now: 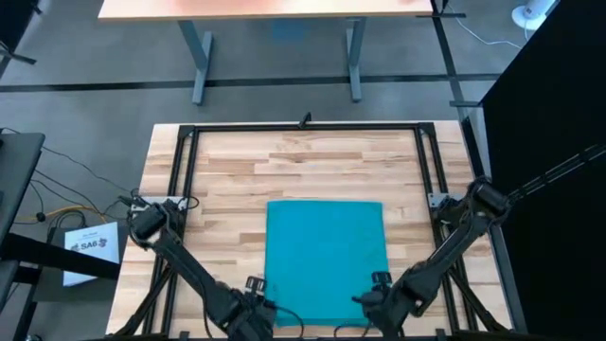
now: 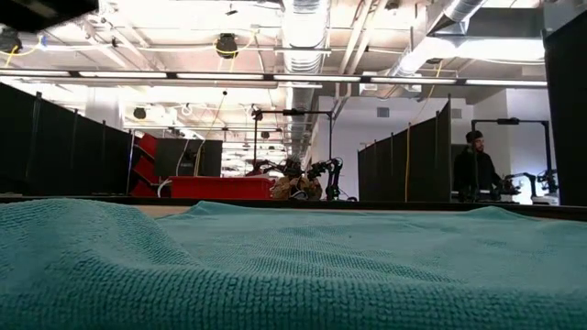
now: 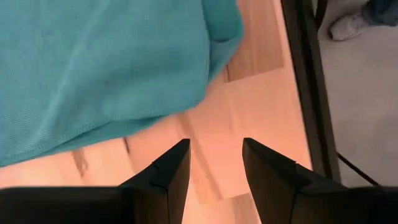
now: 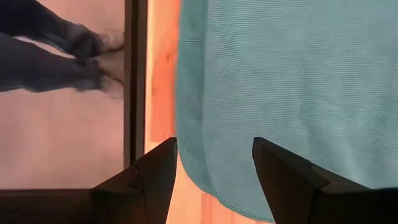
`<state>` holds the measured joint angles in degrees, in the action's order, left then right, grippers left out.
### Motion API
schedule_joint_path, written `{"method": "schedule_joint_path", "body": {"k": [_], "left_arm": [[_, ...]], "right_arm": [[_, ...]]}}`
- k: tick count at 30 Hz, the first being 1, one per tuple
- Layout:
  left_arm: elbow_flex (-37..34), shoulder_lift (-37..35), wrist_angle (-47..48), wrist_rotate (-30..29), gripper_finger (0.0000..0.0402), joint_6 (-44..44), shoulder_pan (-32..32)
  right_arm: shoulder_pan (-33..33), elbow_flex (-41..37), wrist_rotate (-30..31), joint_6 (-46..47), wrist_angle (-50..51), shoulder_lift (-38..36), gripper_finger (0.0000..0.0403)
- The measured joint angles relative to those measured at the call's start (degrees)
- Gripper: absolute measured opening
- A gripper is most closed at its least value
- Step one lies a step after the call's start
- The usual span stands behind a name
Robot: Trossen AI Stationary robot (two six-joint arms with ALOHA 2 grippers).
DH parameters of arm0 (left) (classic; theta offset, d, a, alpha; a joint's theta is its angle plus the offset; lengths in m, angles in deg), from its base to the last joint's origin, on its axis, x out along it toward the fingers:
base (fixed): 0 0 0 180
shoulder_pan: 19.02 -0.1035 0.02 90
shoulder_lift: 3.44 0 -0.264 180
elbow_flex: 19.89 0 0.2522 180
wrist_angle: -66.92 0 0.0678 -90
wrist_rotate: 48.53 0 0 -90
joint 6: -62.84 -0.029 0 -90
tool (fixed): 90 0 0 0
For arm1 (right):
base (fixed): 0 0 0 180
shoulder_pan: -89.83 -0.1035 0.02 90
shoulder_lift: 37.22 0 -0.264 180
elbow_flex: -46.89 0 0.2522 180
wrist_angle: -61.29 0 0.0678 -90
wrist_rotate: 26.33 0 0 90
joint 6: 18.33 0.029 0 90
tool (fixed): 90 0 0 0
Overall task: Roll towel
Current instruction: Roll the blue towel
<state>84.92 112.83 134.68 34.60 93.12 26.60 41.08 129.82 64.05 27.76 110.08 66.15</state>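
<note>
Lying flat and spread out on the wooden table [image 1: 227, 166], the teal towel [image 1: 325, 258] sits a little toward the six o'clock side of the middle, its near edge reaching almost to the table's front rim. Both arms crouch at that near edge. The left gripper [image 3: 214, 163] hovers over bare wood just off the towel's seven o'clock corner, fingers parted and empty. The right gripper [image 4: 214, 163] stands at the five o'clock corner with its jaws wide, the cloth's edge lying below them, not pinched. From table height the fabric shows a soft looped weave with a gentle hump, so I judge it light, limp and likely to bunch or slide on smooth wood. The two near corners look the sensible places to pinch, lifting both together to start an even roll toward twelve o'clock
</note>
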Motion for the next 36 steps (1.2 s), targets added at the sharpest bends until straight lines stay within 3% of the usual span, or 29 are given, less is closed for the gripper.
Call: {"method": "schedule_joint_path", "body": {"k": [6,15,25,36], "left_arm": [[6.86,4.21,1.26,-4.95,0.0133,5.78,-0.20],[13.40,11.73,0.02,-5.25,0.0133,3.76,-0.74],[13.70,12.37,1.10,-9.71,0.0133,4.23,-1.09],[12.76,12.34,-2.48,-5.48,0.0137,3.23,-0.87]], "right_arm": [[-2.10,2.87,0.08,0.67,2.81,3.00,0.0194],[-4.11,2.75,3.06,1.51,1.02,3.65,0.0194],[-3.19,2.71,2.71,1.83,-4.24,8.42,0.0194],[-2.65,2.76,2.25,2.11,-7.10,9.39,0.0198]]}}
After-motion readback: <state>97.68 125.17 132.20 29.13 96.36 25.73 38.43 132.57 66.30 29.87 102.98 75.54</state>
